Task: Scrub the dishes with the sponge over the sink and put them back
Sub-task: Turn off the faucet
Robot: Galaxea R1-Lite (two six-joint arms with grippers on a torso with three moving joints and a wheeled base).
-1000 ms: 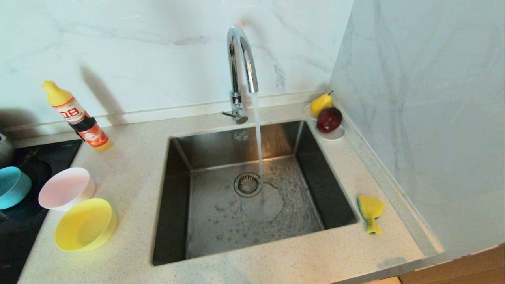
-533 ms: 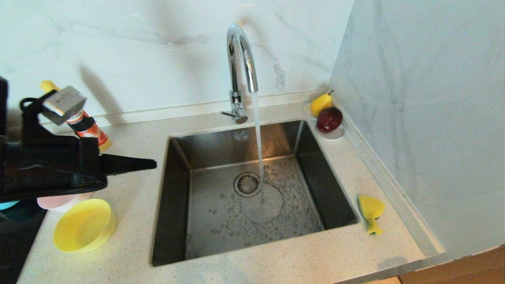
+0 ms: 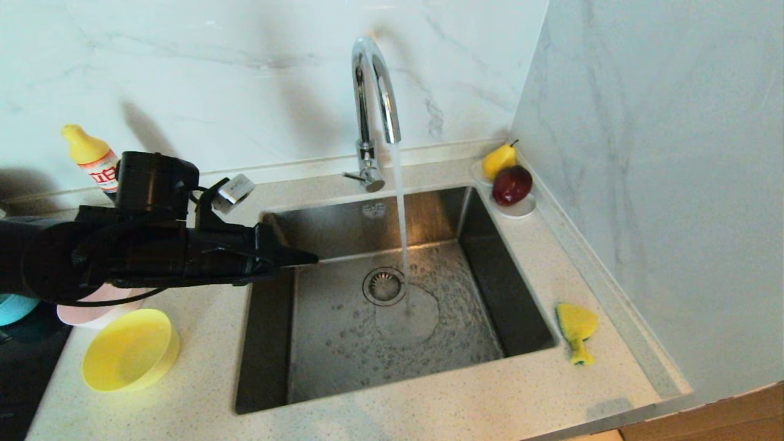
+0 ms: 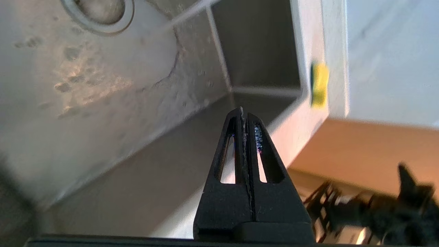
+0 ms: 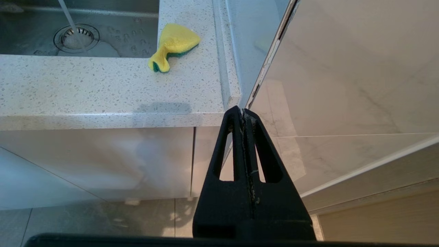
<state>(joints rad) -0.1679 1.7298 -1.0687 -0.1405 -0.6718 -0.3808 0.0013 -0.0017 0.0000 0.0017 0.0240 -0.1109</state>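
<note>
Water from the curved chrome tap [image 3: 375,92] pools in the square stainless-steel sink [image 3: 392,300]. The clenched, empty left gripper [image 3: 309,259] hovers over its left edge. The yellow plastic bowl [image 3: 130,349] sits empty on the counter; the yellow-green foam sponge [image 3: 574,329] lies right of the sink. The right gripper [image 5: 244,115] is clenched, parked low.

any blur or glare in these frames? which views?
Left wrist view: smeared all over, sponge a streak, only the shut left gripper crisp. Head view: sharp, glare on the tap, arm shadow on the back wall. Right wrist view: sharp, right gripper shut, soft reflections on the cabinet front.
</note>
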